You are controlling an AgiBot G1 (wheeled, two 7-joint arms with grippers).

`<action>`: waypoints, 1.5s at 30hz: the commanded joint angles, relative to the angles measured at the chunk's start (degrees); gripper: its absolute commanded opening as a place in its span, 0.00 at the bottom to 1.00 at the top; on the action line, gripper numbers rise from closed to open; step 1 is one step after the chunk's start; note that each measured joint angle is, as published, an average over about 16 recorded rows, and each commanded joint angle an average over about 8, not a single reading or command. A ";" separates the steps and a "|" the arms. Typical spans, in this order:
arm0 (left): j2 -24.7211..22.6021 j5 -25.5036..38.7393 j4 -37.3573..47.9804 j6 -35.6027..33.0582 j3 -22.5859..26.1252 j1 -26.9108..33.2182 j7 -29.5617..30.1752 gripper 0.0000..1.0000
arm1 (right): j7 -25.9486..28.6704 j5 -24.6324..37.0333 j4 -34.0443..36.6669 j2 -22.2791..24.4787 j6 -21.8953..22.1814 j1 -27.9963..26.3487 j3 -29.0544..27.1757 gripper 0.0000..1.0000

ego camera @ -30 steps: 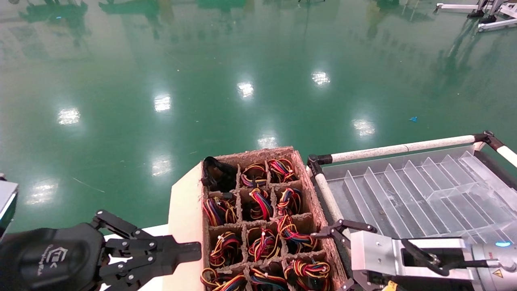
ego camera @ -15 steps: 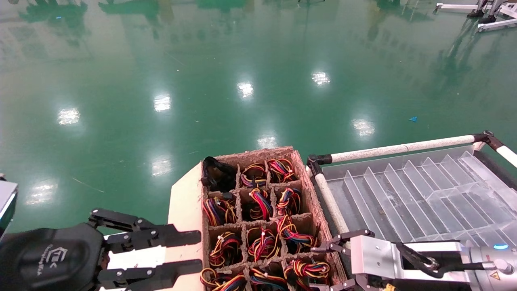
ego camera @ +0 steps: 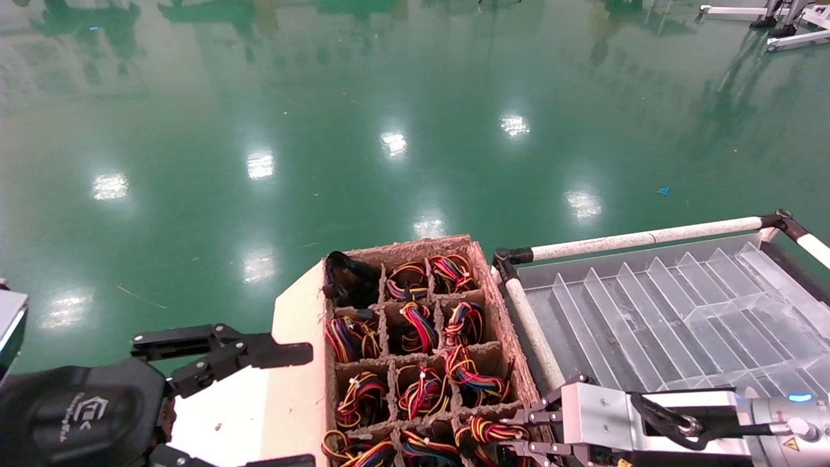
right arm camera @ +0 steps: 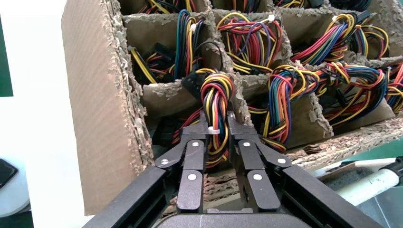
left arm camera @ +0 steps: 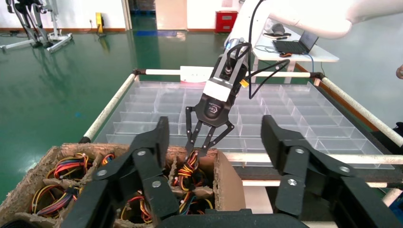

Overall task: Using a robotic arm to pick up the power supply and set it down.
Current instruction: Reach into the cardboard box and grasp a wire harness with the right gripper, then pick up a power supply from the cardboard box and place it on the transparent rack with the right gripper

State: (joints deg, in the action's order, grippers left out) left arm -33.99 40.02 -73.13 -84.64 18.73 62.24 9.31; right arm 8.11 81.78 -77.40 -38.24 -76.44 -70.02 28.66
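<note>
Right gripper [right arm camera: 217, 142] pinches the power supply [right arm camera: 216, 102] by its wire bundle to lift it from the near-right cardboard cell, while left gripper [ego camera: 227, 395] idles wide open.

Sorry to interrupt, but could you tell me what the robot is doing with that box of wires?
The right gripper has reached into the near right corner cell of the cardboard grid tray and closed its fingers on the wire bundle of a power supply sitting there; it has not been lifted out yet. The left gripper hangs open beside the tray. The clear divided tray sits to the right.
</note>
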 commanded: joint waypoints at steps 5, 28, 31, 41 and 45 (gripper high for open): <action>0.00 -0.01 0.00 0.00 0.01 0.00 0.00 1.00 | 0.14 -1.32 -0.05 0.75 -0.20 -0.25 -0.80 0.00; 0.02 -0.03 0.00 0.02 0.04 0.01 -0.02 1.00 | -0.60 -13.52 5.36 1.97 1.05 -18.30 -11.57 0.00; 0.02 -0.03 0.00 0.02 0.05 0.01 -0.02 1.00 | -2.33 -11.86 8.20 1.20 0.44 -21.11 -11.03 0.00; 0.03 -0.04 0.00 0.03 0.06 0.02 -0.03 1.00 | -13.46 -0.93 18.91 -1.42 -0.09 -28.87 -6.89 0.00; 0.03 -0.05 0.00 0.03 0.07 0.02 -0.04 1.00 | -18.76 2.39 22.86 -2.69 0.38 -30.16 -5.44 0.00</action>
State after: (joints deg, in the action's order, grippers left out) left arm -33.96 39.98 -73.13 -84.61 18.80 62.26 9.27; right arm -10.40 83.24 -55.19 -40.85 -76.30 -99.69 22.95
